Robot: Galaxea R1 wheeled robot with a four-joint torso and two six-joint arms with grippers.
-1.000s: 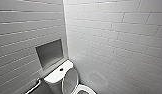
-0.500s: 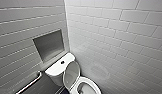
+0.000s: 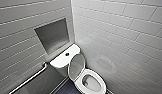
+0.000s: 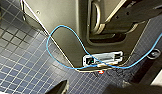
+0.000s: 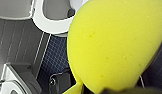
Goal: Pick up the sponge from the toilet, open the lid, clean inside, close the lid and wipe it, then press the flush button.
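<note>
Right gripper's [image 5: 107, 89] jaws clamp the bright yellow oblong sponge [image 5: 114, 47]. Beyond them stands the white ceramic toilet [image 3: 64, 59], oval plastic lid [image 3: 77, 66] raised, on a blue-tiled floor [image 5: 55, 57]. Left gripper's [image 4: 94, 90] state: open.

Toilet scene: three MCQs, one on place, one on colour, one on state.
1. Where is the niche?
A) in the wall above the tank
B) in the floor
C) in the right-hand wall

2. What colour is the sponge?
A) green
B) yellow
C) pink

3. How is the lid?
A) shut
B) raised
C) missing

Answers:
1 A, the recess sits just over the tank.
2 B, it shows bright yellow in the right wrist view.
3 B, it stands upright, leaving the bowl open.
</note>
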